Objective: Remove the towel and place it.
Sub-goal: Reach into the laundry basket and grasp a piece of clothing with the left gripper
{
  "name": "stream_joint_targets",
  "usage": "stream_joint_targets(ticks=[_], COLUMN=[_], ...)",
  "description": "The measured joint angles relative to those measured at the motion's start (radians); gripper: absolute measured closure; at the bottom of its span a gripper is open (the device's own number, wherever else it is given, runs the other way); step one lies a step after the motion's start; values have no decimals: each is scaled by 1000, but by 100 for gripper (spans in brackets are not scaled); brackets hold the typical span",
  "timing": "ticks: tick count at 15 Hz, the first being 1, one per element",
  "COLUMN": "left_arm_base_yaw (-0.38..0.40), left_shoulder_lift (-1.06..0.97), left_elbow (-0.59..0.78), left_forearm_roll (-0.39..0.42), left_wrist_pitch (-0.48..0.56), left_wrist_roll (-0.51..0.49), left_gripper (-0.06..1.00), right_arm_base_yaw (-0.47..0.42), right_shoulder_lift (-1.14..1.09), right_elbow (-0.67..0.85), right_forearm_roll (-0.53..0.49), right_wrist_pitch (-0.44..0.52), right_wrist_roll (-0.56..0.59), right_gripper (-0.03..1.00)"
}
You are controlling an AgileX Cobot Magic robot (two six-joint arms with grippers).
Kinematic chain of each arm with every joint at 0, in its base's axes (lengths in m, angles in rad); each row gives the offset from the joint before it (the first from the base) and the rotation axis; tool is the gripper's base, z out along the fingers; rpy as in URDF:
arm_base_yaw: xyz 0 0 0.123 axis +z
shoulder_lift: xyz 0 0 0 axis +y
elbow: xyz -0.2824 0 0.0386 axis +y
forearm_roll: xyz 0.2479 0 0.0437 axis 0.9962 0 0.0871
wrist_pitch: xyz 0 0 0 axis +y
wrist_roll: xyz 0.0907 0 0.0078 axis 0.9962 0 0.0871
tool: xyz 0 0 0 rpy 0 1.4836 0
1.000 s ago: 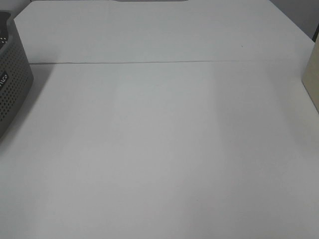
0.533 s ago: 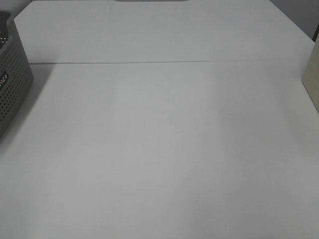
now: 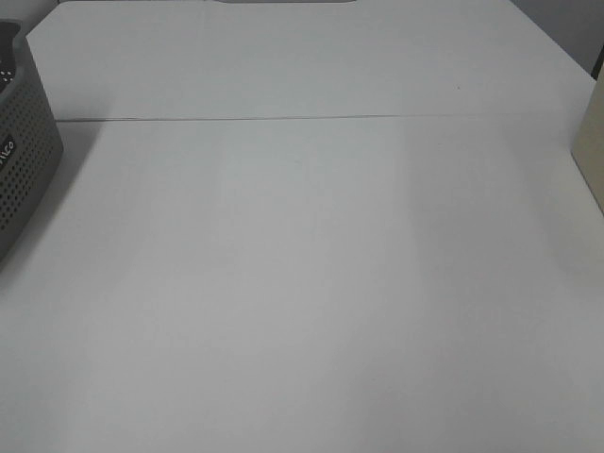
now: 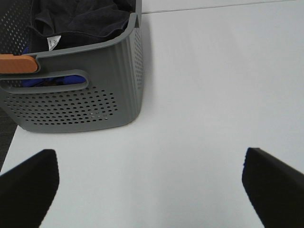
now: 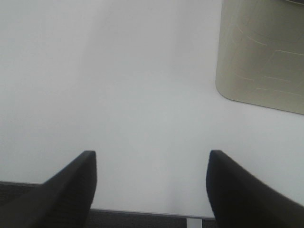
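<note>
Nothing has moved vs the earlier exterior shots: white table (image 3: 302, 283) w/ grey perforated basket (image 4: 95, 95) at its left edge & beige bin (image 5: 261, 52) at the right edge. Dark towel (image 4: 80, 19) lies bunched inside the basket, white tag (image 4: 53, 42) showing near the rim. L gripper (image 4: 149, 185) hovers over bare tabletop near the basket, jaws wide apart & empty; R gripper (image 5: 152, 185) near the bin, jaws apart, holding nothing.

White table (image 3: 311, 283) carries a grey perforated basket (image 3: 24, 160) at its left edge (a beige bin (image 3: 591, 151) sits at the right)
</note>
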Motion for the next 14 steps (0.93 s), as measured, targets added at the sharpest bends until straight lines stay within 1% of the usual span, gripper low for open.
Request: stream_joint_targets(ticks=[6, 7, 8, 10, 11, 12, 14], left_arm_base_yaw=[0, 0, 0, 0, 0, 0, 0], left_shoulder_lift=[0, 4, 39, 204, 308, 367, 586], left_elbow=[0, -3, -30, -138, -200, -236, -369], left_forearm_roll=[0, 0, 0, 0, 0, 0, 0], left_wrist_pitch=[0, 6, 36, 124, 137, 137, 139], left_wrist_roll=[1, 39, 109, 266, 332, 369, 530], left_gripper=[-5, -5, -5, -5, -5, -5, -5], right_arm_base_yaw=[0, 0, 0, 0, 0, 0, 0], right_shoulder_lift=[0, 0, 0, 0, 0, 0, 0], right_elbow=[0, 0, 0, 0, 0, 0, 0], right_forearm_roll=[0, 0, 0, 0, 0, 0, 0], right_wrist_pitch=[0, 0, 0, 0, 0, 0, 0], right_wrist_roll=[0, 0, 0, 0, 0, 0, 0], right_gripper=[31, 31, 31, 31, 31, 31, 31])
